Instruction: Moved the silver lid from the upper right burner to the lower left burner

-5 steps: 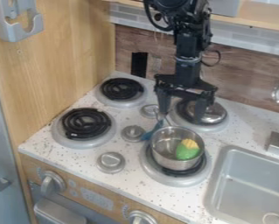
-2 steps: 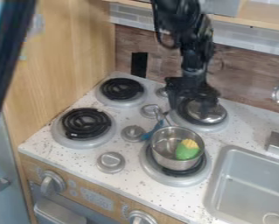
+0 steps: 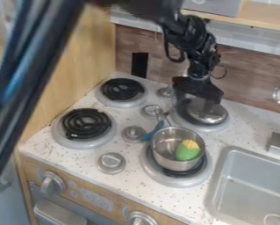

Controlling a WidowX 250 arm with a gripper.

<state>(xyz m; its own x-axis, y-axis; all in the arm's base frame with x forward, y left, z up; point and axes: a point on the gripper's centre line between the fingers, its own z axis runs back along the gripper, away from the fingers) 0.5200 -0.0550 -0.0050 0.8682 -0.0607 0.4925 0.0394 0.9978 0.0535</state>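
lt wd panel (image 3: 98,57), brn backsplash (image 3: 250,70), gray tile (image 3: 253,40) above

toy kitchen: four-burner stovetop with coil burner (image 3: 87,124), front knobs, grey sink basin (image 3: 253,184), metal pot (image 3: 167,154), wood panelling (image 3: 83,57).

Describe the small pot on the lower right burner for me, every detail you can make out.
The pot is round and silver, apparently of shiny metal, with an open top and fairly straight walls. It stands upright on the black coil of the lower right burner. Inside lies a green and yellow item, near the right side. At the pot's upper left are a thin metallic piece and a blue piece; whether these form its handle, I can't tell.
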